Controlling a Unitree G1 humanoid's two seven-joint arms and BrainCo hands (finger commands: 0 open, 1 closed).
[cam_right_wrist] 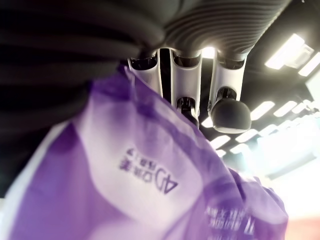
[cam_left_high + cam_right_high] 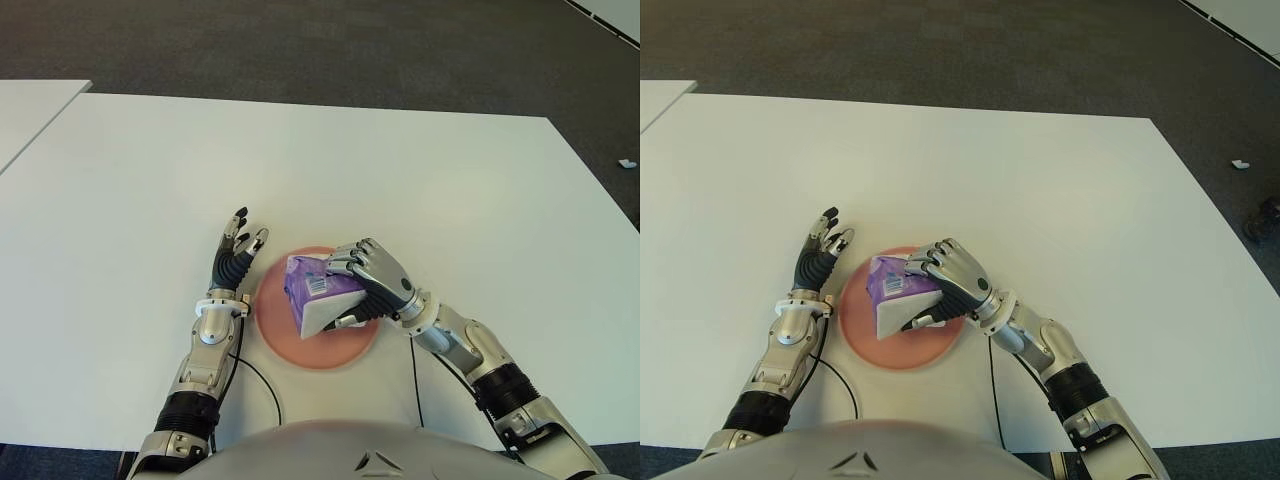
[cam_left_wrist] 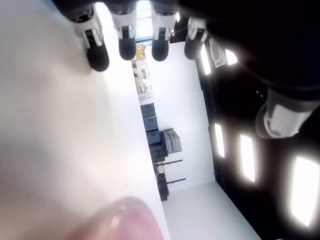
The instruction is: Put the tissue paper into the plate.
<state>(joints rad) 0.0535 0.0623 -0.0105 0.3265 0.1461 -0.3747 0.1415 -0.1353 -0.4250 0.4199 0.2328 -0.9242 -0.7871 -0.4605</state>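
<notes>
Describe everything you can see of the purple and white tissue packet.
The purple and white soft plastic tissue packet has a barcode label and printed text. It sits over the round pink plate, tilted, its white end toward the robot. The right hand grips it from the right, fingers curled over its top. The open left hand shows left of the plate, not touching the packet.

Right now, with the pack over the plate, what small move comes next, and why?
Probably open the right hand and let go. Its fingers are wrapped around the purple tissue pack, which already sits over the pink plate, seemingly touching it. The left hand shows open beside the plate's left rim, holding nothing.
</notes>
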